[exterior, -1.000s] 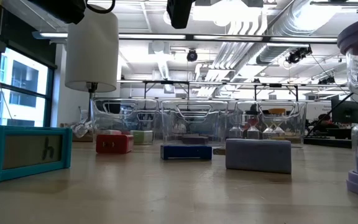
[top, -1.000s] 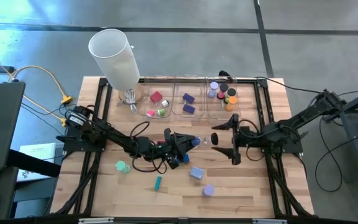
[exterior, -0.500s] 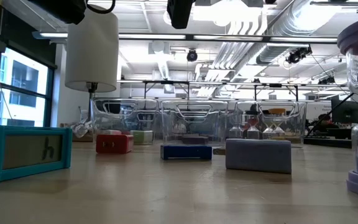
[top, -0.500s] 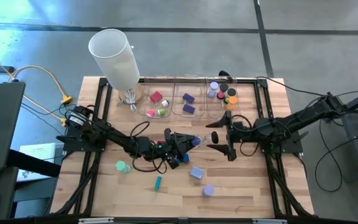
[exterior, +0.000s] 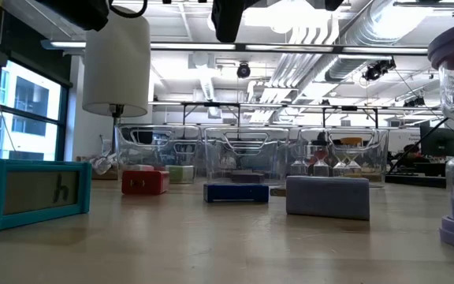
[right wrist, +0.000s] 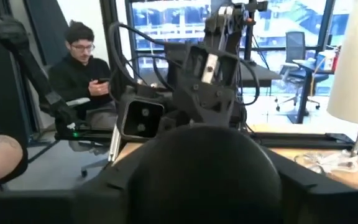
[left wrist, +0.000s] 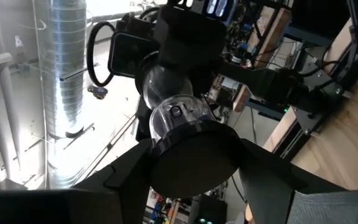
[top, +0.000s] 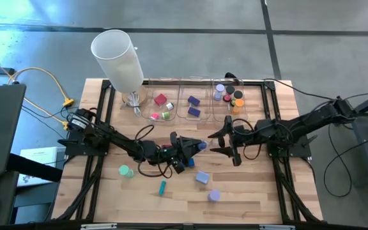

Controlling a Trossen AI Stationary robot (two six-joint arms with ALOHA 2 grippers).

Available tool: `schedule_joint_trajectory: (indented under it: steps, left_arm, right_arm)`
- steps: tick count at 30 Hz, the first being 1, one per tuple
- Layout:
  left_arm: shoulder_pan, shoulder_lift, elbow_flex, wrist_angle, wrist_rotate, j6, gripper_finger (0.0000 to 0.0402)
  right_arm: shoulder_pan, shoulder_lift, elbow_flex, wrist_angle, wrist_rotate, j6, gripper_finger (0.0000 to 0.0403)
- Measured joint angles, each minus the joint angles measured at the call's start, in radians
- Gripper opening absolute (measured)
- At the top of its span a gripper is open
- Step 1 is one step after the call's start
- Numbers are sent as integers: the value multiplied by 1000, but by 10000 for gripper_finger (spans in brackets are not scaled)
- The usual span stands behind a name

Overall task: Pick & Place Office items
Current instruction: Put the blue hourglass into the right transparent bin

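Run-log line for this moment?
left end effector: mid-table, gripping sand timer | right end effector: facing it, apart | green sand timer, teal stick: lying loose

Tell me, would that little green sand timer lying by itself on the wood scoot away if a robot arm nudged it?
Possibly. The green sand timer looks round, so a sideways push could set it rolling if it lies on its curved side; the view from above cannot settle that. It lies on bare wooden table with nothing close beside it to stop it. Being small, it is probably light and easily shoved.
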State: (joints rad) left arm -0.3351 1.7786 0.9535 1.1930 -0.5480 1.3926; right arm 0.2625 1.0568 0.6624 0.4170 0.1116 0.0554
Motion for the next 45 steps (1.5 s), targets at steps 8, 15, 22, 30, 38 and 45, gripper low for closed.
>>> schedule_joint_trajectory:
  steps: [8,15,22,30,38,45]
  left_arm:
    - [3,0,1,-3,1,-4,198]
    - [4,0,0,10,-4,8,234]
    - [4,0,0,19,-5,-3,243]
    - [-31,0,0,-7,-139,44,244]
    - [-48,-3,0,-8,-194,51,245]
    - [-48,-5,0,-15,-215,52,246]
  right_arm:
    - [-8,-2,0,-3,-38,-23,182]
    - [-8,-2,0,-10,-40,-27,182]
    - [-8,-2,0,-16,-40,-27,182]
    - [-8,-3,0,-99,-27,35,182]
    - [-7,-13,0,-134,22,47,182]
    - [-7,-36,0,-139,43,41,182]
